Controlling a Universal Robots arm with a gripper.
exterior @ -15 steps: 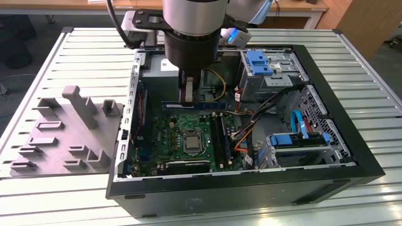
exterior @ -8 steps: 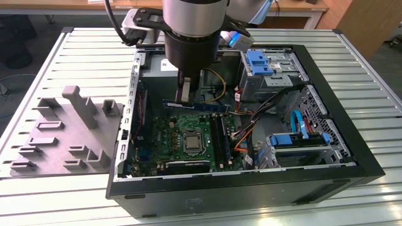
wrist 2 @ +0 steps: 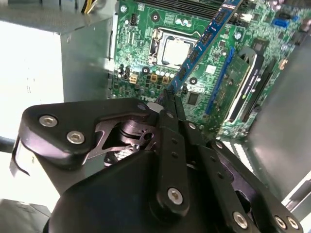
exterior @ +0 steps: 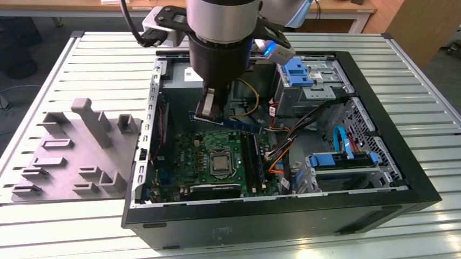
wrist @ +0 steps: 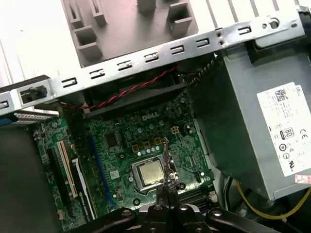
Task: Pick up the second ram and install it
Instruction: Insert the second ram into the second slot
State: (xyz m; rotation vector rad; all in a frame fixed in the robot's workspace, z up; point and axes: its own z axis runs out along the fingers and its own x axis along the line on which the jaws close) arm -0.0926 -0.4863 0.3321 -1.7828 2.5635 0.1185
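Jaws clamped shut on one end of the second ram [wrist 2: 204,43], above the motherboard [wrist 2: 141,58] — held at one end, it could tilt and seat crooked.

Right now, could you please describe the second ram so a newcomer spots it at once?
Inside the open black computer case, above the green motherboard, the gripper pinches one end of the second ram. It is a slim blue-green stick, the only board hanging tilted in mid-air.

Blue-green, dark-chipped second ram [wrist 2: 204,40], green motherboard [wrist: 121,141], black claw [wrist 2: 171,96], grey fixture [exterior: 79,156].
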